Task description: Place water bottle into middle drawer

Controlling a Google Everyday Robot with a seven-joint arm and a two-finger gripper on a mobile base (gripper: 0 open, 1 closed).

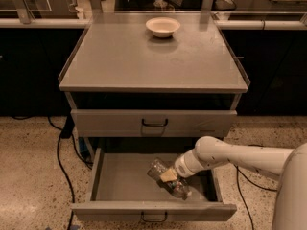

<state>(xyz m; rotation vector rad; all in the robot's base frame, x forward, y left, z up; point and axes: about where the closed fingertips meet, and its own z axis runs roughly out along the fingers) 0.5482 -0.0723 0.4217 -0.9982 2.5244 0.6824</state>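
The water bottle (pixel 157 168) lies tilted on the floor of the open middle drawer (pixel 120 177), right of centre, one end toward the drawer's front. My gripper (pixel 169 175) reaches in from the right on a white arm and is shut across the bottle's middle, its pale yellowish pad lying over the clear plastic. The bottle's label is hidden by the gripper. The drawer is pulled well out, its front panel with the dark loop handle (pixel 154 217) nearest the camera.
A closed grey drawer front (pixel 153 122) sits above the open one. A shallow cream bowl (pixel 163 26) stands at the back of the grey cabinet top (pixel 153 61). Dark cables (pixel 59 145) run over the speckled floor at left. Another cable (pixel 241 188) lies at right.
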